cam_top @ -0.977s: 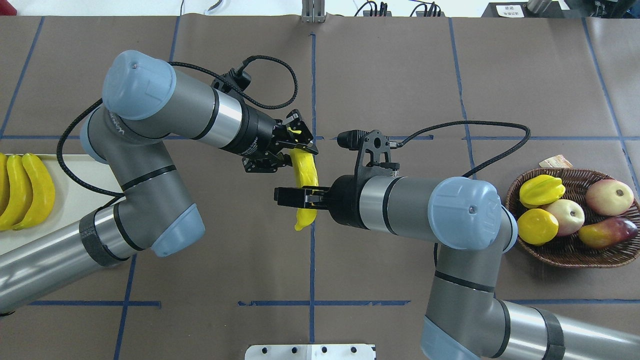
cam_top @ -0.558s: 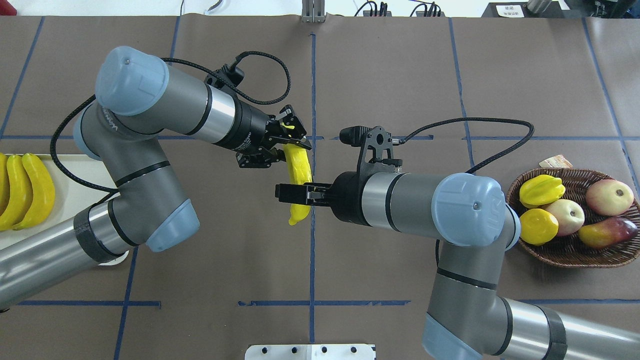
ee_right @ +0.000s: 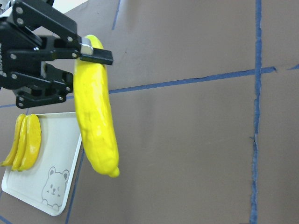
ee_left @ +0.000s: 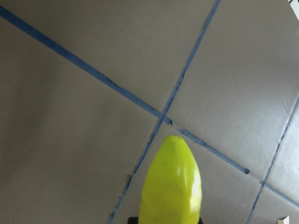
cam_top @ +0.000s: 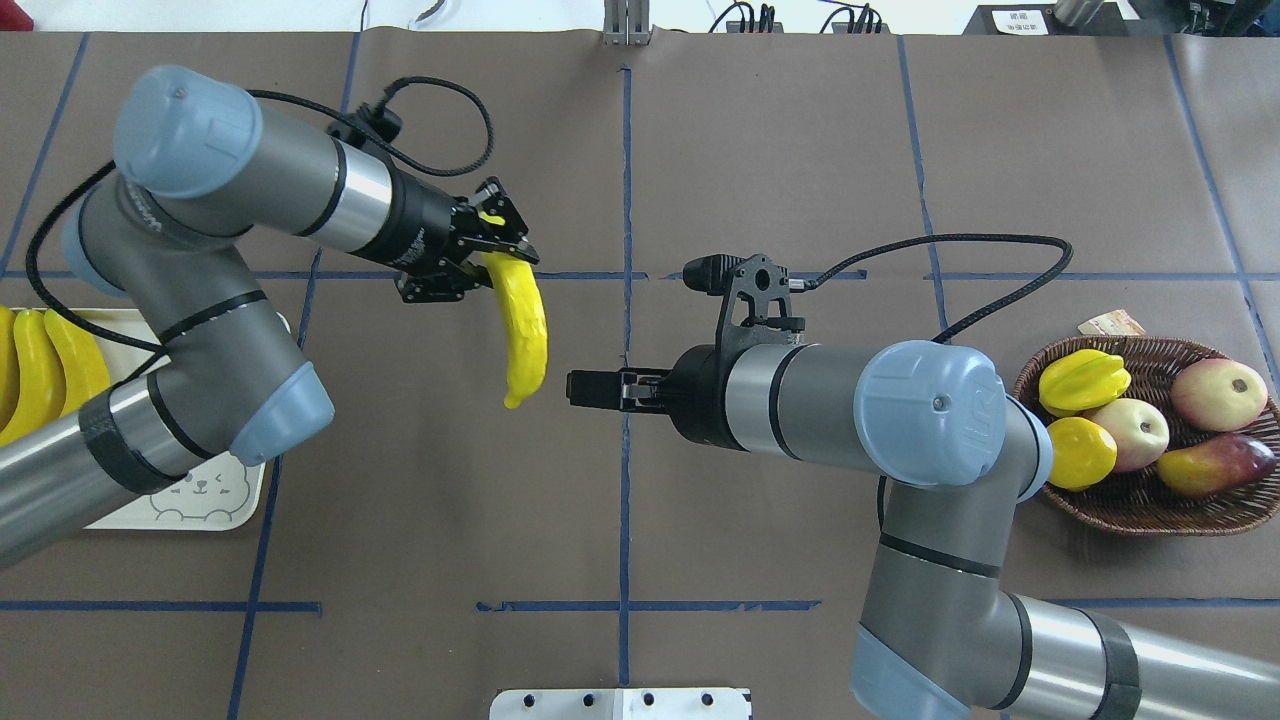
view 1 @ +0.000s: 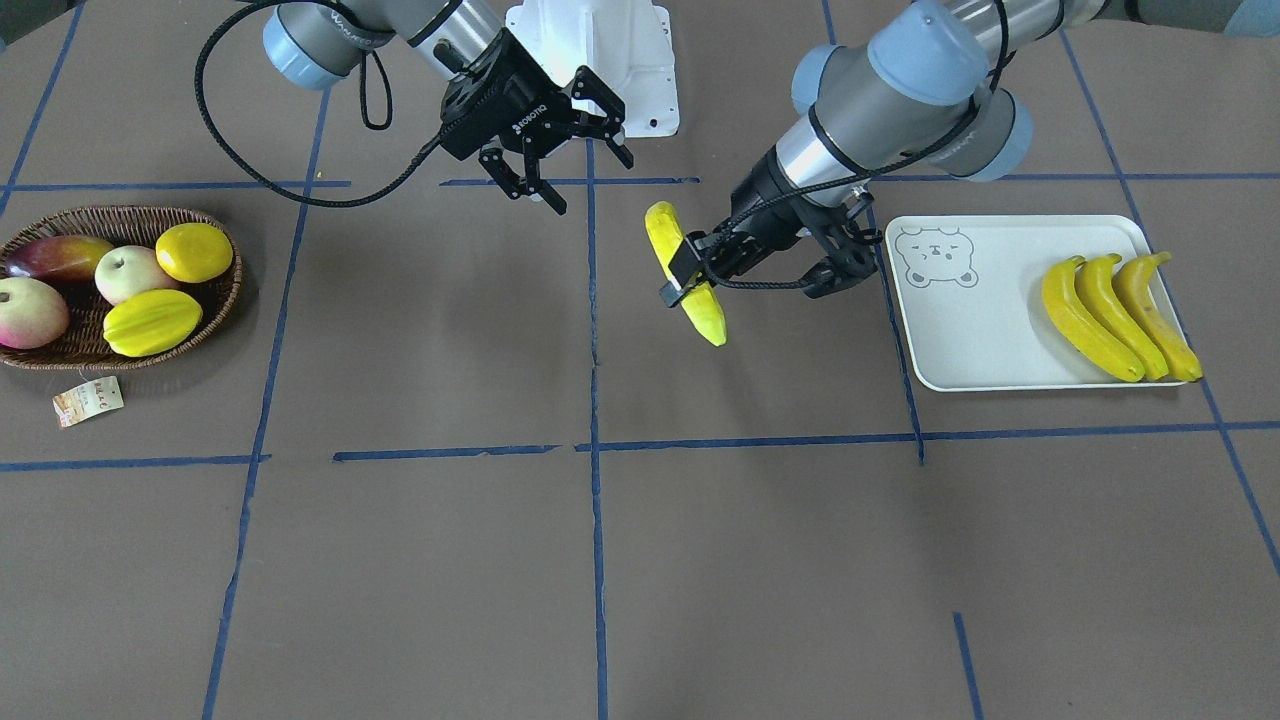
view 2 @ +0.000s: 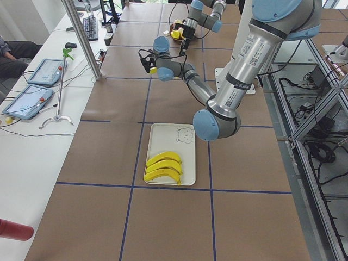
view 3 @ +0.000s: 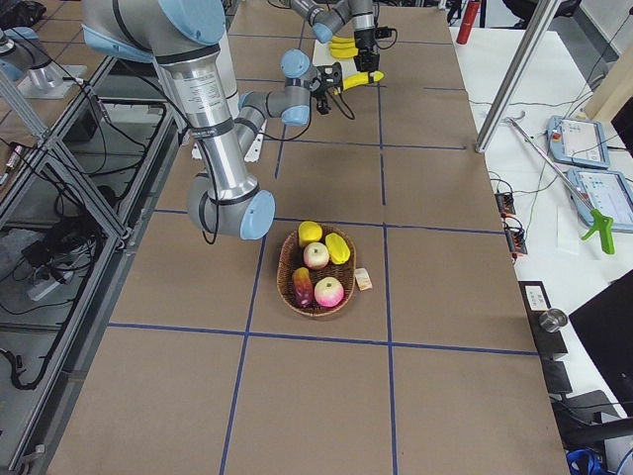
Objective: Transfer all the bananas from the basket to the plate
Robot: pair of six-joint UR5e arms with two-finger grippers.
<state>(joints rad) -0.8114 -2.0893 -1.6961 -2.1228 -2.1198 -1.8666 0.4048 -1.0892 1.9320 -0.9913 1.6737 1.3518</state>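
My left gripper (cam_top: 497, 262) is shut on the top end of one banana (cam_top: 526, 335), which hangs above the table left of centre; it also shows in the front view (view 1: 688, 275) and the left wrist view (ee_left: 172, 186). In the right wrist view the banana (ee_right: 97, 116) hangs from the left gripper's fingers (ee_right: 93, 55). Three bananas (view 1: 1115, 305) lie side by side on the white plate (view 1: 985, 325). My right gripper (view 1: 575, 165) is open and empty, to the right of the held banana. The basket (cam_top: 1140, 505) holds no banana.
The basket at the far right holds a star fruit (cam_top: 1083, 380), a lemon (cam_top: 1074, 452), two apples and a mango (cam_top: 1215, 465). A paper tag (view 1: 88, 400) lies beside it. The bear-face end of the plate (view 1: 935, 258) is bare.
The right gripper has opened a little wider and stayed almost in place. The left gripper has carried the banana leftward, towards the plate.
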